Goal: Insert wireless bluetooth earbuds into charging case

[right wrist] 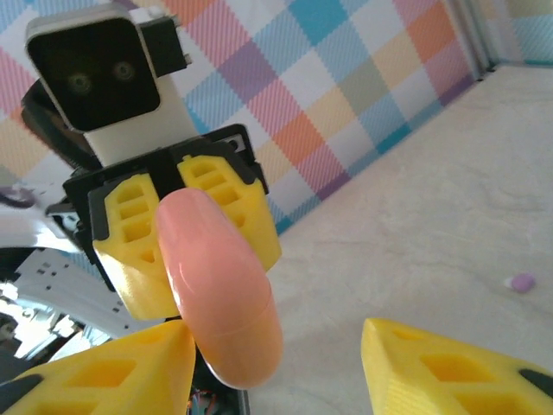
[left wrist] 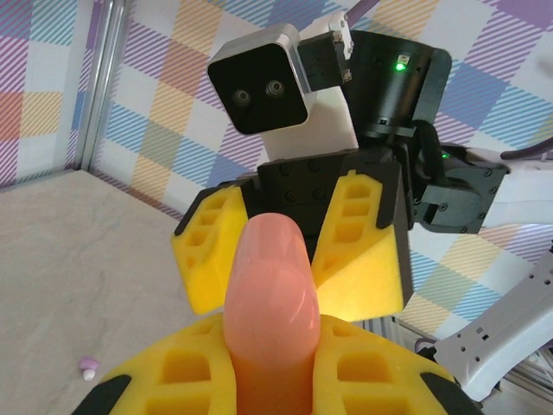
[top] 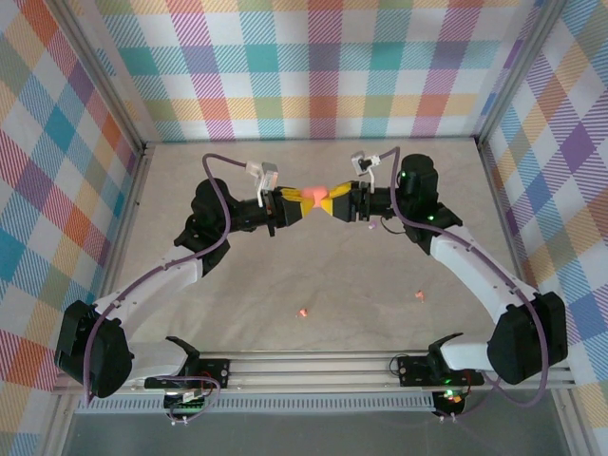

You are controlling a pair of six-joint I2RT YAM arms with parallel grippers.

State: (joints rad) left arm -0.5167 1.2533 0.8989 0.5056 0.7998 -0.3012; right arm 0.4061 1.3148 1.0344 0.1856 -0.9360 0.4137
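Earbuds lie loose on the counter (top: 285, 271). One orange-pink earbud (top: 302, 311) sits toward the near edge, roughly midway between the two arm bases. A second orange-pink earbud (top: 417, 295) lies off to its right, nearer the right arm. A purple earbud (left wrist: 88, 368) rests on the counter below the raised arms, and the right wrist view also shows a purple one (right wrist: 522, 282); I cannot tell whether it is the same piece.

Above the middle of the counter the two arms meet nose to nose. The left jaws are closed on a pink case (left wrist: 272, 303), gripping this smooth pebble-shaped shell by one end so that the other end points at the right arm. The right jaws stand open with a yellow finger on either side of that free end. In the right wrist view one finger (right wrist: 112, 372) is at or just beside the case (right wrist: 220, 285), while the other finger (right wrist: 449, 372) is clearly apart from it. From above, the case (top: 314, 195) shows as a pink spot between the two wrists.
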